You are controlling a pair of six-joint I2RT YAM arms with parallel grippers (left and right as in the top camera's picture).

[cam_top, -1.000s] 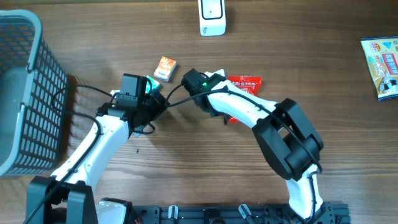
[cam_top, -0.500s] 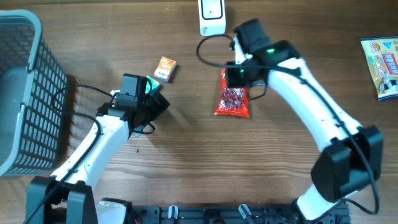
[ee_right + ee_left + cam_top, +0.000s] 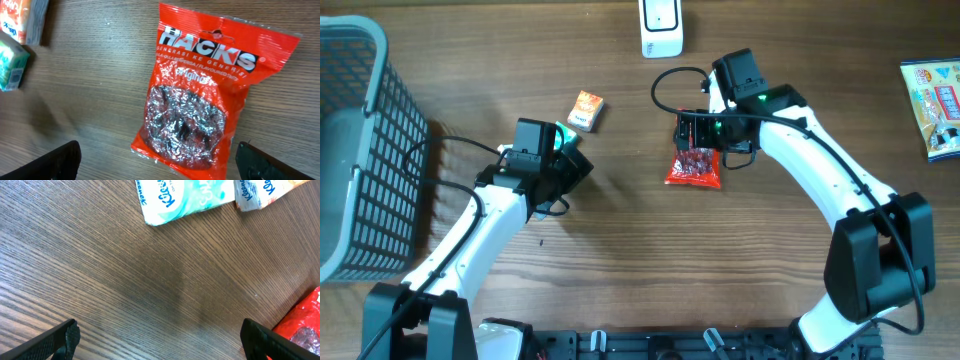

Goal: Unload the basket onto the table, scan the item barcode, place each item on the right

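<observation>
The item, a red Hacks candy bag [image 3: 695, 165], lies flat on the wooden table with its printed front [image 3: 210, 95] up; no barcode shows. My right gripper [image 3: 704, 131] hovers just over the bag's upper end, open [image 3: 159, 156], its fingers [image 3: 60, 161] apart on either side of the bag without touching it. A white scanner [image 3: 660, 28] stands at the far edge. My left gripper [image 3: 570, 162] is open [image 3: 161, 339] over bare wood left of the bag, whose red corner [image 3: 305, 325] shows at its right finger.
A small orange pack [image 3: 586, 110] lies beyond the left gripper. A teal Kleenex pack [image 3: 185, 197] and an orange one [image 3: 265, 187] lie ahead of it. A grey basket [image 3: 360, 150] fills the left edge; a colourful packet [image 3: 932, 95] sits far right.
The right arm swung from left of the bag to the scanner side, then settled over the bag. Its jaws went from shut to open. The bag now lies lengthwise, under the right gripper. Left arm unmoved.
</observation>
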